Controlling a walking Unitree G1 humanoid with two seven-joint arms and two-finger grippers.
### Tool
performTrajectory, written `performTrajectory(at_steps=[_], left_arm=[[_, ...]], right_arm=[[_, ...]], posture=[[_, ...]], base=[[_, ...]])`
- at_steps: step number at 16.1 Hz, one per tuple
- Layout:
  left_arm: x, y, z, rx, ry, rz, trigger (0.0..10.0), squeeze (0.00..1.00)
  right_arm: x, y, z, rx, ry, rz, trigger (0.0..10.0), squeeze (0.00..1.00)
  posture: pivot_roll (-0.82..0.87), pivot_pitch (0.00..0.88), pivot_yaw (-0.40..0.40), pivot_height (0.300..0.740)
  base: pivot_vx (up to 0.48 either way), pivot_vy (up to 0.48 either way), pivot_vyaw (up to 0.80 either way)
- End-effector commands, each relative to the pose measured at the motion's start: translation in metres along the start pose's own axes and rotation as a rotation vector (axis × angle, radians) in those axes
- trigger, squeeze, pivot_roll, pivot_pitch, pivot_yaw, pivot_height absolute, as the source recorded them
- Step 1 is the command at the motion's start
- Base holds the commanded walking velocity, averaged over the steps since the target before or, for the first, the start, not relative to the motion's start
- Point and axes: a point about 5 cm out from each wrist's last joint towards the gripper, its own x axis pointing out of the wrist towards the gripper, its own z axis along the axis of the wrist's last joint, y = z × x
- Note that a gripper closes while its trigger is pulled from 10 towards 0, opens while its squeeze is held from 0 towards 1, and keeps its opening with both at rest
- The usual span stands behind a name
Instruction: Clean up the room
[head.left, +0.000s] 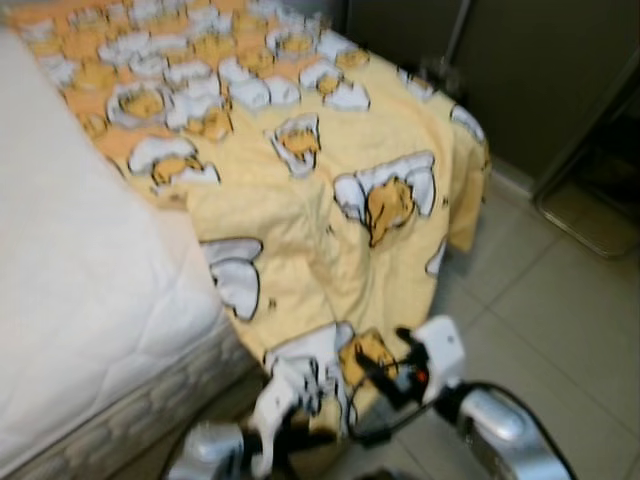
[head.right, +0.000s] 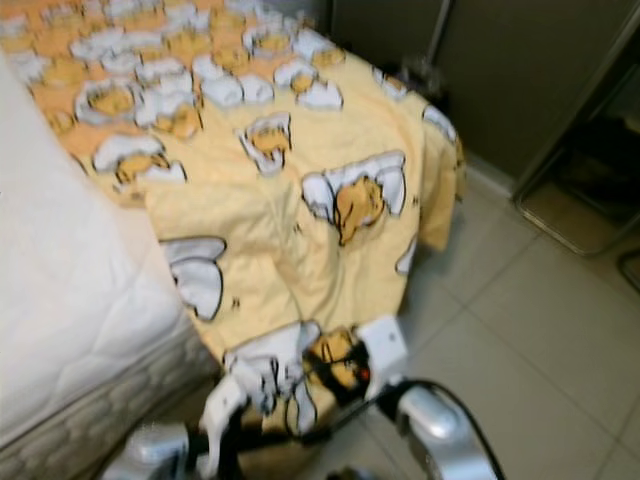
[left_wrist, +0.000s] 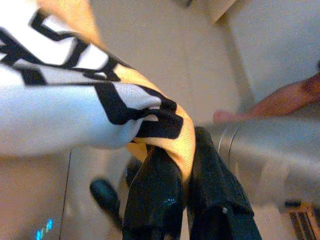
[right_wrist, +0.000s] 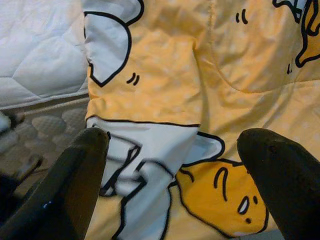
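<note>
In the left eye view we see the yellow blanket lying over the bed, with its corner hanging down to the tiled floor. In the left wrist view our left gripper is clenched on a fold of the blanket. In the right wrist view our right gripper is spread wide, just before the hanging cloth.
</note>
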Motion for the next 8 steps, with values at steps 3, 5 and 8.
performTrajectory(at_steps=[3,5,8], left_arm=[[0.010,-0.014,0.004,0.116,0.066,-0.136,0.0,0.00],[0.012,-0.018,0.007,0.167,0.108,-0.196,0.0,0.00],[0.006,-0.021,0.000,0.182,0.190,-0.252,0.0,0.00]], right_arm=[[-0.003,-0.002,-0.004,0.003,0.022,0.001,10.0,0.00],[-0.003,-0.002,-0.004,0.004,0.026,0.009,10.0,0.00],[-0.009,0.002,-0.005,-0.011,0.030,0.078,10.0,0.00]], posture=[[-0.15,0.122,-0.033,0.740],[-0.15,0.124,-0.032,0.740],[-0.16,0.124,-0.030,0.740]], base=[[0.000,0.000,0.00],[0.000,0.000,0.00],[0.000,0.000,0.00]])
